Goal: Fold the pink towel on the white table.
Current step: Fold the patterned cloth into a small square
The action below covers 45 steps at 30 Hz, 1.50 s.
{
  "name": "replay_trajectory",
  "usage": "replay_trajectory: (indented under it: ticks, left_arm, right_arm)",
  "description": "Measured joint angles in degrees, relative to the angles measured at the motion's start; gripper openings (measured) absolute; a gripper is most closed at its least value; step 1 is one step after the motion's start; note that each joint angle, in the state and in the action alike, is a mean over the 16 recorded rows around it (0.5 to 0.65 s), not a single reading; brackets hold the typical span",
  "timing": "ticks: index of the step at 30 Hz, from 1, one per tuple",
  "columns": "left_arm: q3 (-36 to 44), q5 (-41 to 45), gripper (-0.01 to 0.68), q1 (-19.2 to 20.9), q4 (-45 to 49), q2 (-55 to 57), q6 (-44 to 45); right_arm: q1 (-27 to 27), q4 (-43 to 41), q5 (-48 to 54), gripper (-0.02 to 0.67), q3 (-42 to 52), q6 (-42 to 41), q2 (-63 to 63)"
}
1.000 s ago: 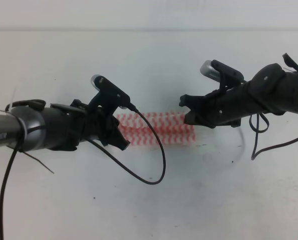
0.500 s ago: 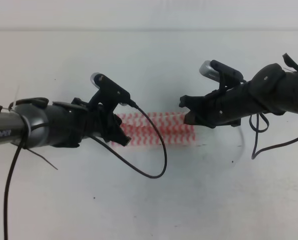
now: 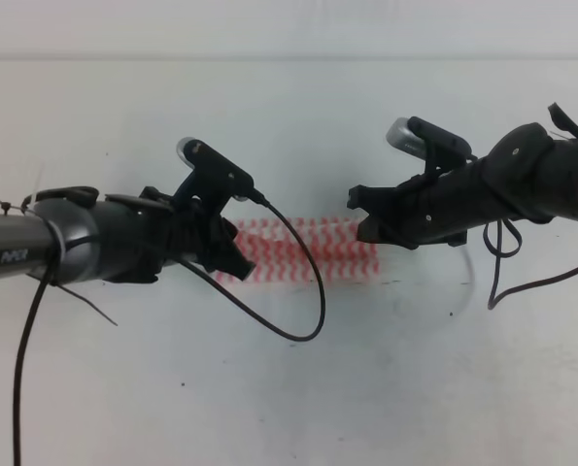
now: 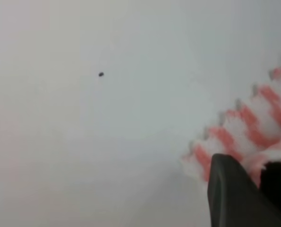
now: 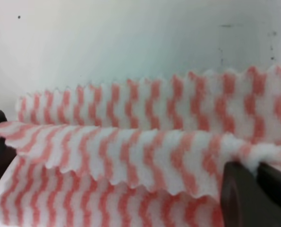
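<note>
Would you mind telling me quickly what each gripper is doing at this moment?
Left gripper: shut on the pink towel, pinching its left end.
Right gripper: shut on the pink towel, pinching a raised fold at its right end.

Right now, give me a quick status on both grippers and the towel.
Left gripper shut on pink towel corner. Right gripper shut on opposite end. Towel bunched in long folds on white table. Nothing in the way.

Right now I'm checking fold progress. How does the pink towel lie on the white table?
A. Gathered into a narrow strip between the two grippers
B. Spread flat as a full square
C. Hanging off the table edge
A: the pink towel forms a narrow layered band running from the left gripper to the right gripper.
</note>
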Motion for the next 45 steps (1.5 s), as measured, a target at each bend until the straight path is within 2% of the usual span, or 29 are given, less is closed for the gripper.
replay_trajectory:
  ticks: [28, 45]
  left_arm:
    - [-4.0, -5.4, 0.139, 0.0, -0.9, -2.0, 1.5]
    - [-2.6, -0.4, 0.139, -0.4, -8.0, -5.7, -0.9]
  right_arm:
    - [0.0, -0.2, -0.2, -0.015, 0.0, -0.1, 0.1]
    - [0.0, -0.3, -0.3, -0.015, 0.0, -0.1, 0.1]
